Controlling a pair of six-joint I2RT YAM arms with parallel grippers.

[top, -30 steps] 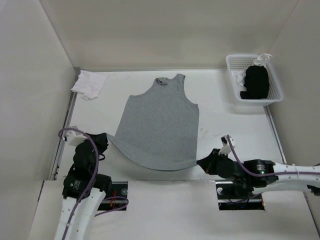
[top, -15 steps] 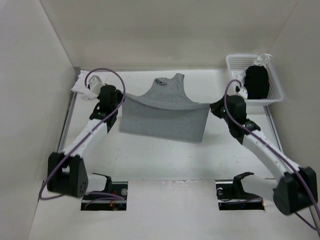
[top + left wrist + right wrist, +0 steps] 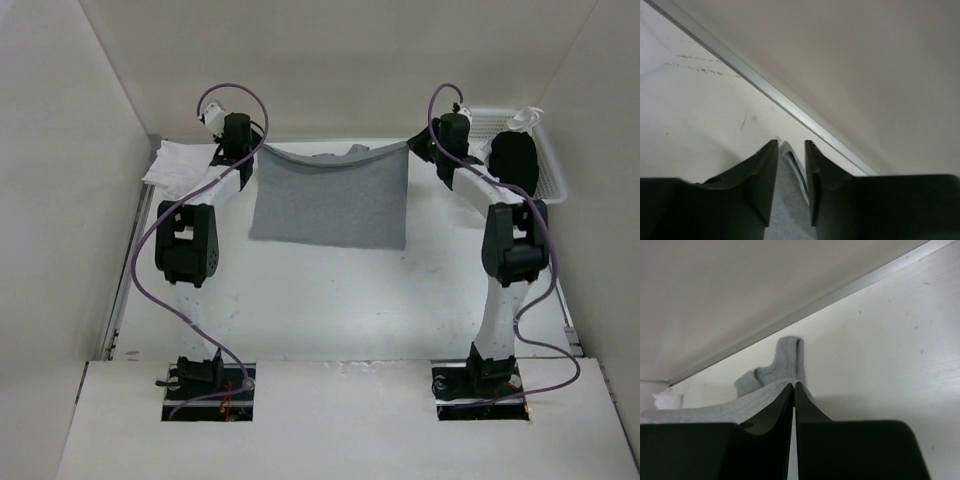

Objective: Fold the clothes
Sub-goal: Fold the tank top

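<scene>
The clothes, a grey tank top, lie folded in half on the white table, hem brought over to the far edge. My left gripper is at the fold's far left corner. In the left wrist view its jaws stand apart, and the grey corner lies loosely between them. My right gripper is at the far right corner. In the right wrist view it is pinched on the grey hem, and a shoulder strap pokes out beyond.
A small white cloth lies at the far left, beside the left arm. A white basket holding a black garment stands at the far right, close to the right arm. The back wall rises just beyond both grippers.
Both arms swept from the near edge to the far edge, carrying the hem over the top and folding it in half. The left jaws have parted.
</scene>
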